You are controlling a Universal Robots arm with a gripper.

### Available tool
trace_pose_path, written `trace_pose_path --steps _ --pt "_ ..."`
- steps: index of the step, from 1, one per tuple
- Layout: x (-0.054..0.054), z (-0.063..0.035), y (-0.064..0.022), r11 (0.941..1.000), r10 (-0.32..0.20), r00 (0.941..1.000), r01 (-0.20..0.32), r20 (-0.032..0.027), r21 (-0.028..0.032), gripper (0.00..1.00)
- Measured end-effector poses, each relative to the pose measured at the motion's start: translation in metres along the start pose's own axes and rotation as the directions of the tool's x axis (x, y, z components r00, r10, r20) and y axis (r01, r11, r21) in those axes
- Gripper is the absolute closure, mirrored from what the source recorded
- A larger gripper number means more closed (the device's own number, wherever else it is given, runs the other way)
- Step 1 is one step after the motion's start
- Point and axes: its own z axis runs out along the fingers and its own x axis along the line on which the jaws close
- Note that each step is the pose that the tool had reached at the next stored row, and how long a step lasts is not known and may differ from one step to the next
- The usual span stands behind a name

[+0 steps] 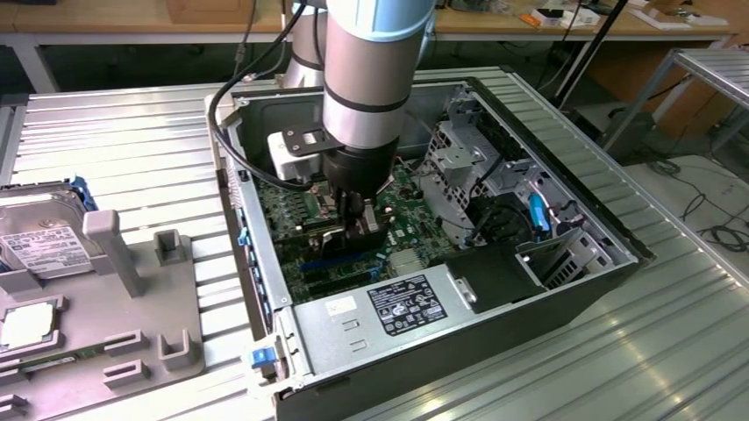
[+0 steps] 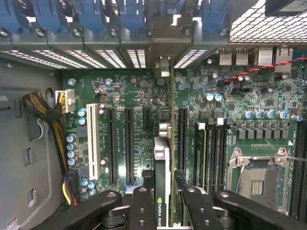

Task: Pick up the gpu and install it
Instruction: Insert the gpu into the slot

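**GPU carried into the case, not yet seated**

Exterior view: the arm reaches down into the open computer case (image 1: 562, 263), which lies on its side on the ribbed metal tabletop (image 1: 129, 149). The gripper (image 1: 354, 230) hangs low over the green motherboard (image 1: 281, 206), and a dark card-shaped object sits in its grasp, edge down. On the exterior view's left, a grey fixture (image 1: 111, 254) carries a hard drive (image 1: 41, 237). Picking up therefore looks done.

Wrist view: the jaws are pinching the gpu (image 2: 162, 167) between the two black fingers (image 2: 141, 211), one on each face. The card stands on edge, its silver bracket end toward the row of rear slot openings (image 2: 115, 57). It hovers in line with the motherboard, beside the long black expansion slots (image 2: 129, 143). Whether its lower edge touches the board I cannot tell. To my judgement, the install itself is still left: the card appears above the slot, not pushed home
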Motion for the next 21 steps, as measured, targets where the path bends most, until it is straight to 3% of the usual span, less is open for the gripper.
trace_pose_path --steps 21 --pt "0.0 0.0039 0.0028 1.0 0.0 1.0 0.0 0.0001 0.0 0.73"
